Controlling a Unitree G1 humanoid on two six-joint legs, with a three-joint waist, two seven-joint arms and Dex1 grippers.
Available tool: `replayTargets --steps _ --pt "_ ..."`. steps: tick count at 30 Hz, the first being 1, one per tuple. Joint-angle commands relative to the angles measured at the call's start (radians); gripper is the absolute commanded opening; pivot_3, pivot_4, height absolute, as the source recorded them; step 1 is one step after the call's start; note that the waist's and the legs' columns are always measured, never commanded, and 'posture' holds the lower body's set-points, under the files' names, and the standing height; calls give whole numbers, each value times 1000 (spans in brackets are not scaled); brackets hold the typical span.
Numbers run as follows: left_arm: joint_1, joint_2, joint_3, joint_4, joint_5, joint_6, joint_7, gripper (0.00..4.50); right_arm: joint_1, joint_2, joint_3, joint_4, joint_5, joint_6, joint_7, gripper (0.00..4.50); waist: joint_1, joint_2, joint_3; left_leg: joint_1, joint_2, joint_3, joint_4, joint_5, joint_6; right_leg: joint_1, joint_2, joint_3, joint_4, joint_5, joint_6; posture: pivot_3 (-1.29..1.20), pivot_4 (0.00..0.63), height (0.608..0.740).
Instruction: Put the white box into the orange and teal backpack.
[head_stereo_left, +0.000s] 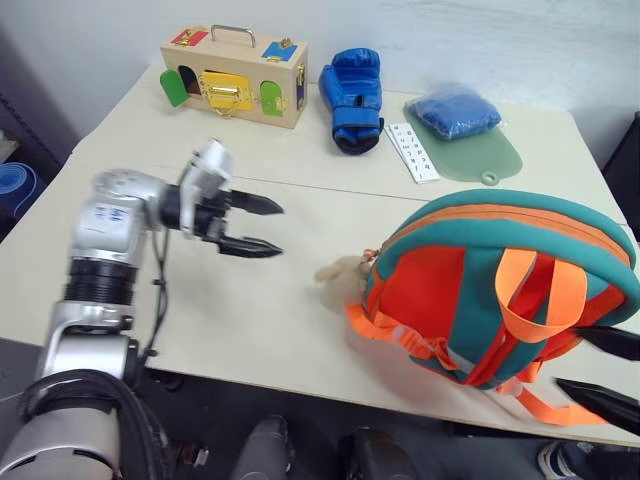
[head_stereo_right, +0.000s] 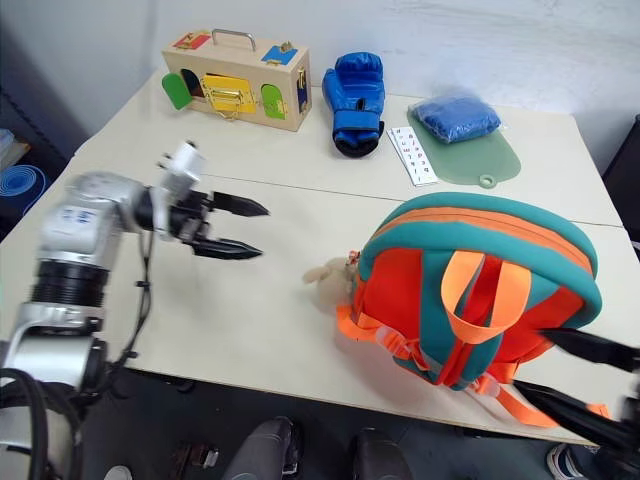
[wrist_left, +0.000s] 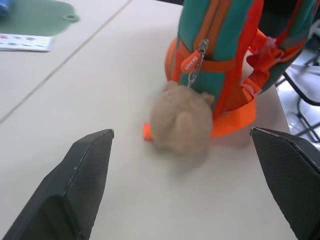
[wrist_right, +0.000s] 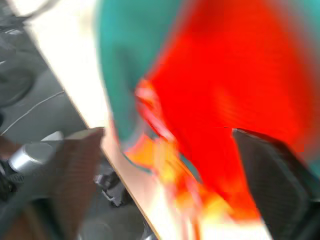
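Observation:
The orange and teal backpack (head_stereo_left: 500, 290) stands on the right side of the table, straps toward me, with a tan plush animal (head_stereo_left: 338, 270) hanging at its left. The white box is out of view. My left gripper (head_stereo_left: 268, 227) hovers open left of the plush, pointing toward it, nothing between its fingers (wrist_left: 85, 170). At the backpack's lower right corner, by the table's front edge, my right gripper (head_stereo_right: 530, 360) is open, its fingers spread just beside the fabric. The right wrist view shows blurred orange and teal fabric (wrist_right: 220, 75) close ahead.
Along the back of the table stand a wooden latch box (head_stereo_left: 235, 85), a blue boxing glove (head_stereo_left: 352, 98), a narrow white card strip (head_stereo_left: 412, 152) and a green mat (head_stereo_left: 480, 160) bearing a blue bundle (head_stereo_left: 455, 110). The backpack sits close to the front edge.

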Motion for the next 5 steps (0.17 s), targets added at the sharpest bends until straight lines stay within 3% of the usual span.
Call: replayTargets --steps 1,5 --pt "-1 90 51 -82 -88 56 -94 4500 59 3 -156 131 -4 5 113 4470 0 0 0 1 0 0 -1 0 0 0 0 0 0 0 0 0 150 740" --pt "-15 118 81 -85 -144 76 -36 4500 50 -19 -200 202 38 27 125 4470 -1 0 0 3 0 0 -1 -1 2 3 0 0 -2 0 0 0 150 740"
